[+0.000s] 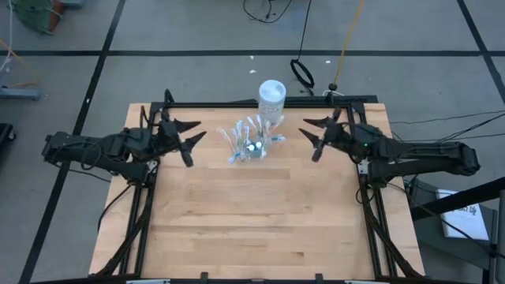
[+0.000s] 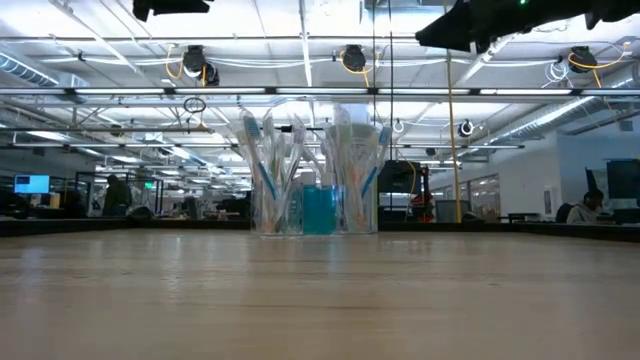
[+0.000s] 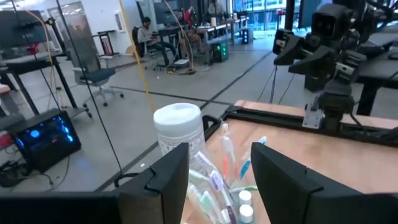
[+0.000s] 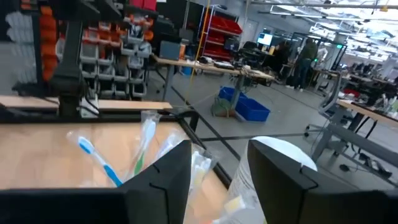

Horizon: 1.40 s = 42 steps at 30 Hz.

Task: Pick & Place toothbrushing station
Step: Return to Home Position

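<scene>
While both arms hung above the far half of the desk (image 1: 252, 229), you had nothing in either pincer. That desk, a pale wooden top in a black frame, carried everything near the middle of its far edge.

The left pincer (image 1: 195, 143) stood released, its fingers (image 3: 163, 182) spread partway, near the toothbrushing things on their left and apart from them. The right pincer (image 1: 308, 140) faced it from the other side, also released and grasping nothing, its fingers (image 4: 160, 180) parted the same way.

Of the containers, the larger was a white cylindrical tub (image 1: 271, 96), upright at the far edge with a white top. Its side was too blurred for you to read any writing.

Just in front of it, toward the desk's middle, stood the clear plastic cup (image 2: 268, 215), upright on the wood between the two pincers. Whether cup and tub touched could not be told.

Inside the cup, the thin toothbrushes (image 1: 241, 136) stood packed on end and fanned outward over the rim. Blue handles (image 4: 102, 163) and a green one (image 4: 142, 152) could be made out; the rest looked pale.

Smallest, the teal-blue mouthwash bottles (image 2: 320, 210) sat low among the brushes, with white caps (image 3: 244, 198) turned upward. No lettering on them was legible.
</scene>
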Tool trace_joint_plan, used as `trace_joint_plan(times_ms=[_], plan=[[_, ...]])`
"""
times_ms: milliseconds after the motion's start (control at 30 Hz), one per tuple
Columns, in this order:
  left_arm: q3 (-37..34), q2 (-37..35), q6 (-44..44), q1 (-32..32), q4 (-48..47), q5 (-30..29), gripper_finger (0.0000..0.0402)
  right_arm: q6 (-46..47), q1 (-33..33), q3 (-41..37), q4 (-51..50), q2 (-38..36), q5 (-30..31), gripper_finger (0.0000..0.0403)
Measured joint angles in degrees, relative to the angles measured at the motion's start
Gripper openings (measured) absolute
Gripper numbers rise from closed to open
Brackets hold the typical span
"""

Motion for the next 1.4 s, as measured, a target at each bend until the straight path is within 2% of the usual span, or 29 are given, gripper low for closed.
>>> trace_joint_plan(times_ms=[333,467,733,833,967,1067,1200,1400], plan=[[0.0,0.13,2.24,0.0,-2.8,0.06,0.0179,2.65,0.0,0.0,-0.38,-0.49,0.04,0.0149],[0.0,-1.87,2.16,0.0,-3.62,0.04,0.0179,3.6,0.0,0.0,-1.9,-2.15,0.08,0.015],[0.0,-7.65,-2.23,0.02,-11.15,0.95,0.0179,5.09,0.02,0.0,-9.49,-8.51,-0.18,0.0151],[-0.02,-10.02,-2.08,0.01,-13.35,6.59,0.0179,4.9,0.02,0.0,-14.33,-11.23,-5.2,0.0151],[-0.09,-13.14,0.83,0.0,-14.24,16.41,0.0179,4.64,0.04,0.0,-16.94,-14.21,-16.74,0.0153],[-1.55,-15.22,1.93,0.02,-14.1,18.45,0.018,6.57,0.04,0.0,-19.85,-16.72,-22.53,0.0151],[-5.64,-18.82,3.78,0.02,-12.25,18.12,0.018,9.35,0.04,-0.1,-24.53,-19.85,-25.57,0.0151],[-14.11,-25.85,8.83,0.02,-0.76,21.01,0.0179,11.73,0.04,-7.05,-21.78,-23.63,-25.7,0.0149]])
